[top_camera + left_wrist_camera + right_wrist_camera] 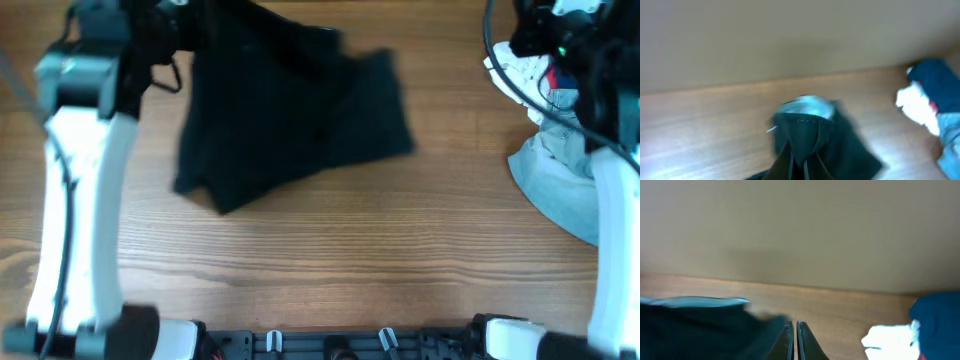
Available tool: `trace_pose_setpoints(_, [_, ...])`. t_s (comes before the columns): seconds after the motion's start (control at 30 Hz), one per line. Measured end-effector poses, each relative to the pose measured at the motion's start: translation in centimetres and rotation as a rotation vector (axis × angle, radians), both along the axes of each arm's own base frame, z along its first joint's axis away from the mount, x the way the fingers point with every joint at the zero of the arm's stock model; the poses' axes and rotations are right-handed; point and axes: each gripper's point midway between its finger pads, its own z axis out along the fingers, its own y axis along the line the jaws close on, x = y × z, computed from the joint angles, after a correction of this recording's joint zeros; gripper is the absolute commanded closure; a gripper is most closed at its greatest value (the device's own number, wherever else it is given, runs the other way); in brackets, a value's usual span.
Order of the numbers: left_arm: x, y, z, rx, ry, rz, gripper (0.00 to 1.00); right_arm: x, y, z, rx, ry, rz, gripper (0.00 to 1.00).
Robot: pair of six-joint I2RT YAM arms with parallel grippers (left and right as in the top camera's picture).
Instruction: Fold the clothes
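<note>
Clothes (pixel 290 110) on wooden table (pixel 400 250) (beige wall (pixel 800 230)): left end effector (pixel 799 152) pinches one in the air, right end effector (pixel 795 325) closed.

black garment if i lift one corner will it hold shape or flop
Likely floppy: the black garment hangs creased from the left end effector, and bunches into a peak in the left wrist view. Probably light: the cloth looks thin. A push would likely rumple it, not slide it.

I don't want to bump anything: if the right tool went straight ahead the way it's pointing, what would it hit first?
Probably nothing close: the shut right tool points along bare wooden table, between the black garment and a white cloth. Beyond that is the beige wall, though depth is unclear.
</note>
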Motion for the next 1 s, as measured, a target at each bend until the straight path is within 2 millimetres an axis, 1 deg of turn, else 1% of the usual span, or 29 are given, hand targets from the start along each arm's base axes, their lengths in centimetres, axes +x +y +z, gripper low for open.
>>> trace_pose_setpoints(0.03, [-1.4, 0.2, 2.1, -0.009, -0.048, 0.006, 0.96, -1.0, 0.1, 1.3, -0.007, -0.029, 0.0, 0.96])
trace_pose_setpoints(0.07, [-2.4, 0.3, 3.4, -0.018, -0.079, 0.01, 0.96, -1.5, 0.1, 1.7, -0.01, -0.037, 0.001, 0.96])
trace_pose_setpoints(0.17, [-4.1, 0.4, 5.4, -0.034, -0.121, 0.012, 0.96, -2.0, 0.2, 1.5, -0.011, -0.02, 0.003, 0.96])
trace_pose_setpoints(0.2, [-4.4, 0.4, 5.6, -0.038, -0.126, 0.012, 0.96, -1.9, 0.2, 1.0, -0.009, -0.002, 0.004, 0.96])
trace_pose_setpoints(0.27, [-4.5, 0.4, 5.4, -0.042, -0.115, 0.011, 0.96, -1.6, 0.3, 0.0, -0.003, 0.032, 0.01, 0.96])
trace_pose_setpoints(0.37, [-3.9, 0.2, 4.4, -0.042, -0.084, 0.011, 0.96, -1.0, 0.2, -1.4, 0.001, 0.073, 0.011, 0.96])
trace_pose_setpoints(0.43, [-3.3, -0.1, 4.3, -0.053, -0.086, 0.009, 0.96, -0.8, 0.2, -1.7, 0.002, 0.081, 0.011, 0.96])
trace_pose_setpoints(0.5, [-3.1, -0.9, 4.7, -0.069, -0.105, -0.002, 0.96, -0.8, 0.2, -1.7, 0.002, 0.081, 0.011, 0.96])
trace_pose_setpoints(0.57, [-3.1, -2.1, 5.7, -0.094, -0.137, -0.021, 0.96, -0.8, 0.2, -1.7, 0.002, 0.081, 0.011, 0.96])
trace_pose_setpoints(0.67, [-3.5, -4.8, 6.8, -0.126, -0.171, -0.072, 0.96, -0.8, 0.0, -1.7, 0.004, 0.08, 0.008, 0.96])
trace_pose_setpoints(0.73, [-4.0, -7.0, 7.1, -0.138, -0.181, -0.113, 0.96, -0.8, -0.4, -1.7, 0.006, 0.08, 0.001, 0.96])
trace_pose_setpoints(0.83, [-3.9, -9.3, 7.5, -0.144, -0.212, -0.138, 0.96, -0.8, -0.9, -1.7, 0.011, 0.083, -0.014, 0.96])
trace_pose_setpoints(0.93, [-3.1, -10.6, 8.6, -0.171, -0.269, -0.124, 0.96, -0.9, -1.4, -2.0, 0.019, 0.098, -0.027, 0.96])
trace_pose_setpoints(1.0, [-2.8, -10.8, 9.7, -0.193, -0.303, -0.109, 0.96, -1.1, -1.5, -2.2, 0.021, 0.108, -0.031, 0.96])
